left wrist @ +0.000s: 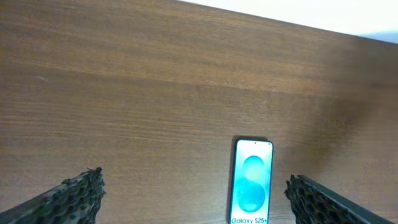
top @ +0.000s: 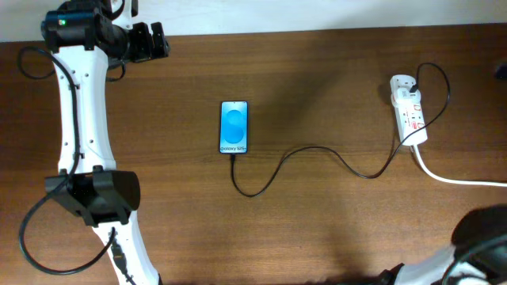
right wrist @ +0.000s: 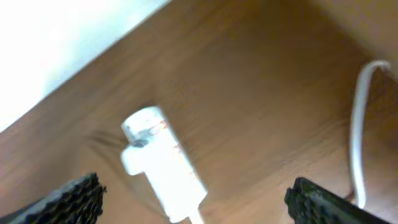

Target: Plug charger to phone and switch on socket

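Observation:
The phone [top: 234, 127] lies flat mid-table with its blue screen up; it also shows in the left wrist view [left wrist: 253, 180]. The thin black charger [top: 317, 149] snakes from the phone's bottom edge across the table to the far end of the white socket [top: 409, 111]. My left gripper [top: 150, 41] is at the far left, well away from the phone, open and empty in the left wrist view [left wrist: 196, 190]. My right gripper [right wrist: 196, 193] is open and empty, with the blurred socket [right wrist: 165, 165] in its view. Part of the right arm's body shows in the overhead view.
The socket's thick white cord [top: 459, 178] runs off the right edge and shows in the right wrist view [right wrist: 356, 130]. The left arm's base [top: 91, 198] stands at the front left. The table's far edge runs just behind the left gripper.

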{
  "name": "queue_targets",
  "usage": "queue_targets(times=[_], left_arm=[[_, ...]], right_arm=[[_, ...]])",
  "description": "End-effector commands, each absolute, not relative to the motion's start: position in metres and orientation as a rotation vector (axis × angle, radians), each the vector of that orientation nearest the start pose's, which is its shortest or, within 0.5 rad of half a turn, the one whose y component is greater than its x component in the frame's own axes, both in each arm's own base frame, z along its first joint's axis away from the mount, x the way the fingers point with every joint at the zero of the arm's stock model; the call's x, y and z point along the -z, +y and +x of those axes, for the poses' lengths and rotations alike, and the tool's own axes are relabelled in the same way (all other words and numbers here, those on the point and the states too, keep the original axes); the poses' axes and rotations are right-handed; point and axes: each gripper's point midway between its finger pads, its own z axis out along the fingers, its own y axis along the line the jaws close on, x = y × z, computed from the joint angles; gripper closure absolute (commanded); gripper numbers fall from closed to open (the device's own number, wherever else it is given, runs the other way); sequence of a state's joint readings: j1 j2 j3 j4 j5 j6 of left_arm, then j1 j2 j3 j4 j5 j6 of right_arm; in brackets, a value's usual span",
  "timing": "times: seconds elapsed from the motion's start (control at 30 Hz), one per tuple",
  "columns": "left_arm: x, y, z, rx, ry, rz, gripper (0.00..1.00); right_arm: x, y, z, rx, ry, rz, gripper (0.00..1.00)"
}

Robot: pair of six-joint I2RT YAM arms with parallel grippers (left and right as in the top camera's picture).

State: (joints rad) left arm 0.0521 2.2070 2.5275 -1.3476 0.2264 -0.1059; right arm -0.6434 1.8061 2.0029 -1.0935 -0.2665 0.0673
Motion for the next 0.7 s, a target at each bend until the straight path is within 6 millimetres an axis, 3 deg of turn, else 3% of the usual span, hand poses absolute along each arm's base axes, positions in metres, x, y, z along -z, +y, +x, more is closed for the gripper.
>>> queue_targets(times=[0.0,0.07,0.13,0.3,0.37,0.43,0.53,0.6,0.67], left_arm=[[-0.247,-0.008,0.518,0.302,2.6,-0.14,0.01],[-0.247,-0.008,0.518,0.302,2.6,-0.14,0.01],[-0.247,-0.008,0.518,0.302,2.6,-0.14,0.01],[-0.247,-0.008,0.518,0.302,2.6,-0.14,0.01],[-0.247,-0.008,0.518,0.302,2.6,-0.14,0.01],[-0.247,-0.008,0.518,0.302,2.6,-0.14,0.01],[-0.247,-0.008,0.518,0.302,2.6,-0.14,0.01],[-0.247,-0.008,0.518,0.302,2.6,-0.14,0.01],[-0.247,-0.008,0.518,0.302,2.6,-0.14,0.01]], right_arm=[[-0.363,-0.124,0.365,-0.272,2.288,0.398,0.02],[-0.377,-0.046,0.314,-0.388,2.369,0.278,0.02],[-0.387,-0.009,0.29,-0.42,2.383,0.165,0.02],[-0.395,0.012,0.22,-0.345,2.397,-0.009,0.02],[-0.4,0.012,0.211,-0.189,2.237,-0.142,0.02],[-0.381,0.015,0.22,-0.107,2.101,-0.211,0.02],[-0.326,0.03,0.245,-0.036,1.724,-0.313,0.02],[-0.299,0.035,0.249,-0.023,1.584,-0.329,0.02],[-0.256,0.036,0.243,-0.011,1.5,-0.332,0.02]])
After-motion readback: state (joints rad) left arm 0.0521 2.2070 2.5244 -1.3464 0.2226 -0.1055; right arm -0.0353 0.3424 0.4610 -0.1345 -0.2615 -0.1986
